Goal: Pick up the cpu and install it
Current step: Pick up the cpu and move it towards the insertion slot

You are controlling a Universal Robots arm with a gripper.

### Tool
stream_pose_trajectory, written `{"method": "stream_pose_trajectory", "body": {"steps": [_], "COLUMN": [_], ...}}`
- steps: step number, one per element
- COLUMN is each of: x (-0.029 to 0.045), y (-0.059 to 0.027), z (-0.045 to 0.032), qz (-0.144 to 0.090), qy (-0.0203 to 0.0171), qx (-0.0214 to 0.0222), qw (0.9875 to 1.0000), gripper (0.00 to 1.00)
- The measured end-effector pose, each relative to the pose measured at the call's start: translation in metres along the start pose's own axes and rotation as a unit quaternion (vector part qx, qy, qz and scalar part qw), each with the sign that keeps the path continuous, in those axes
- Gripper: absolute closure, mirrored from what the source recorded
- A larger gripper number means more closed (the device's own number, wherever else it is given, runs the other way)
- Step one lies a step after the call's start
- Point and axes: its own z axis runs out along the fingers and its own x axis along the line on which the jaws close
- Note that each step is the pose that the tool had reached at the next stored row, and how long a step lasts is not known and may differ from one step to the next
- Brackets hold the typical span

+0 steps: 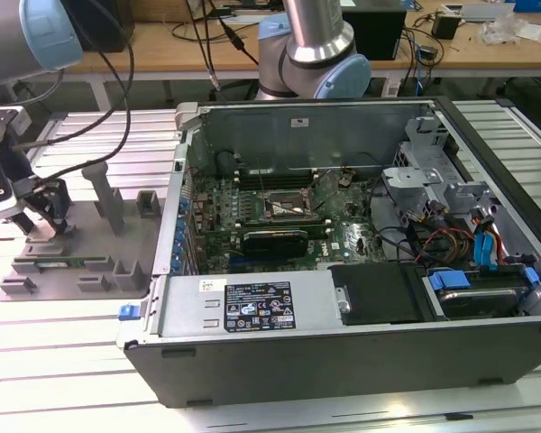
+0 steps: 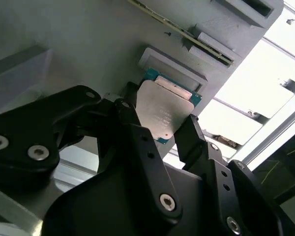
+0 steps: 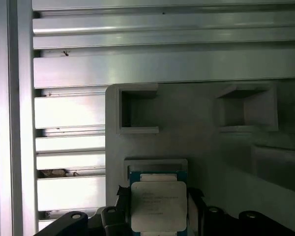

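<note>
The cpu (image 2: 163,105) (image 3: 158,204) is a flat square chip with a silver top and a thin green rim. It lies at a shallow square nest (image 3: 155,164) of the grey fixture tray (image 1: 95,257). My gripper (image 1: 38,216) (image 2: 161,120) (image 3: 157,200) is low over that tray at the exterior view's left. Its black fingers (image 2: 130,115) press two opposite edges of the cpu. I cannot tell whether the chip still rests in the nest. The dark socket frame (image 1: 284,209) sits mid-motherboard inside the open computer case (image 1: 343,298).
Upright grey posts (image 1: 108,194) and blocks stand on the tray beside the gripper. A narrow green memory stick (image 1: 59,263) lies in a tray slot. The case's side wall (image 1: 176,207) rises between tray and motherboard. Cables and a drive fill the case's right end. A ribbed aluminium table (image 3: 137,64) surrounds it all.
</note>
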Motion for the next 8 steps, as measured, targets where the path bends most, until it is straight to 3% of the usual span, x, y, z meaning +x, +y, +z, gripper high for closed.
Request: {"method": "stream_pose_trajectory", "body": {"steps": [5,8], "x": [-0.0002,-0.0006], "y": [0.0003,0.0009], "z": [-0.0076,-0.0186], "qz": [0.0,0.0], "qy": [0.0,0.0], "qx": [0.0,0.0], "qw": [1.0,1.0], "gripper": [0.45,0.45]}}
